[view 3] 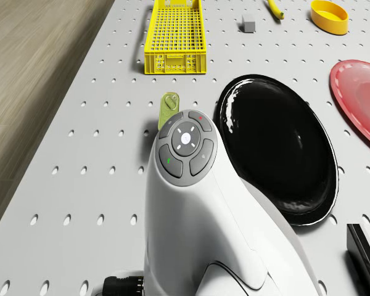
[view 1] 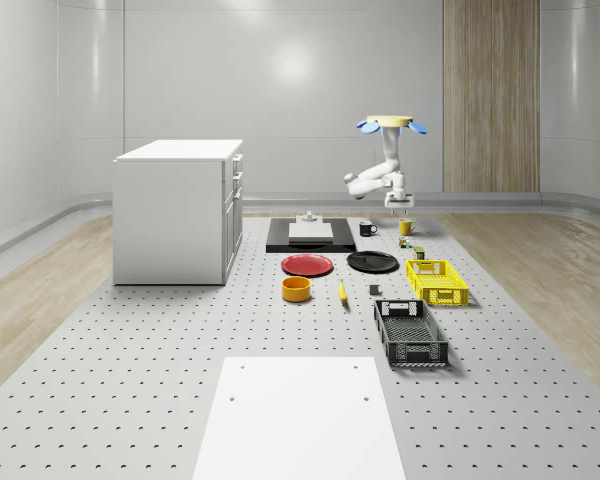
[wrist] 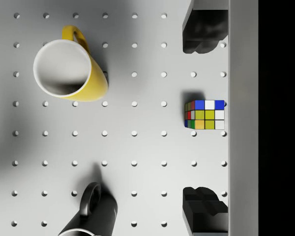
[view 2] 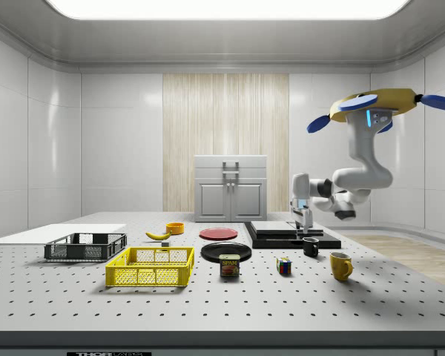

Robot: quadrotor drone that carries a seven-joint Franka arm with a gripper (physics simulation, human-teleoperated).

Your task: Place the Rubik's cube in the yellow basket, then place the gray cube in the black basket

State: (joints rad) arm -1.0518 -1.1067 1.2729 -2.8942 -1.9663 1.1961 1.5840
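The Rubik's cube [wrist: 205,114] lies on the perforated table, straight below my open gripper [wrist: 205,119], with one finger [wrist: 204,29] on either side of it in the wrist view. The gripper [view 2: 305,222] hangs well above the cube [view 2: 284,265], which it does not touch. The drone [view 1: 390,124] hovers over the table's far right part. The yellow basket [view 1: 437,281] and the black basket [view 1: 410,332] stand nearer the front. Left of the yellow basket lies the small gray cube [view 1: 374,290]. The yellow basket [view 3: 174,34] and gray cube [view 3: 248,23] also appear past my arm [view 3: 191,203].
A yellow mug [wrist: 71,69] and a black mug [wrist: 91,214] stand close to the Rubik's cube. A can [view 2: 229,265], black plate [view 1: 372,261], red plate [view 1: 307,264], orange bowl [view 1: 296,289] and banana [view 1: 342,291] lie mid-table. A white cabinet [view 1: 177,210] stands at the whole-scene view's left.
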